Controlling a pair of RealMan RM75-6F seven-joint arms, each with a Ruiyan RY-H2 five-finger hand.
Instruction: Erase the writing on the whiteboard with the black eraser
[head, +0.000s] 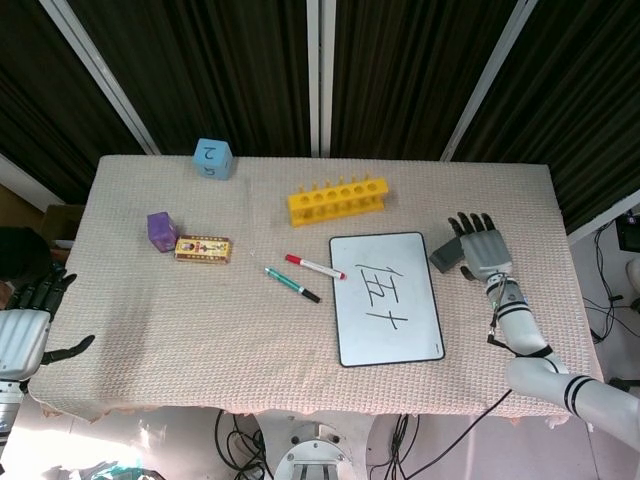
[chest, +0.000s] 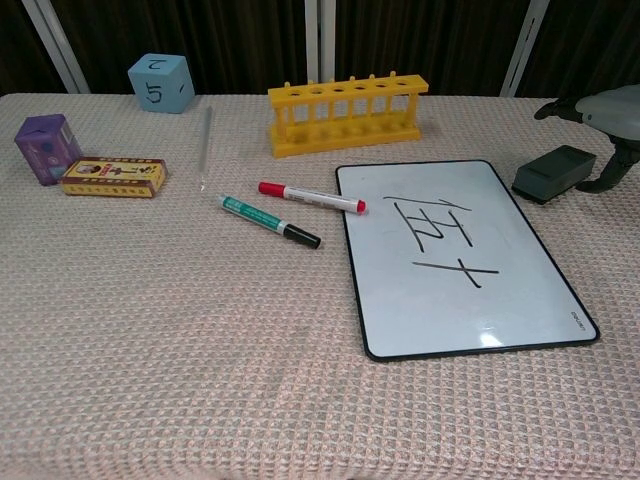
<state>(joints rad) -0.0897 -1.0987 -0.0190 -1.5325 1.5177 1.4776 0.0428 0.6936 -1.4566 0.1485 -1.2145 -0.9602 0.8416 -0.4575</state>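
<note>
The right hand (head: 483, 248) is seen with fingers spread and nothing held; it hangs over the outer side of the black eraser (head: 447, 257), thumb (chest: 603, 180) hooked down just beside the eraser's near outer corner in the chest view. Actual contact cannot be confirmed from either view. The eraser (chest: 553, 172) lies flat on the table (head: 180, 310), directly inboard of the right hand and partly under it; its long axis is angled, running from the near end by the whiteboard (head: 386, 298) out and away toward the fingertips. The board sits further inboard of the same hand, just past the eraser, with a small gap between them. The writing (head: 388, 297) is untouched, so the task is judged to be at the grasp stage. The deciding relation: the eraser is bracketed between thumb and fingers only if the hand is lowered and shifted slightly inboard; the grip should be taken across the short axis, not along the length. The right hand is far nearer. The left hand (head: 24, 333) is parked off the opposite table edge, fingers apart, nothing held, well apart from everything relevant. Risk as judged: the eraser gets nudged toward the board instead of captured if the thumb closes first.
</note>
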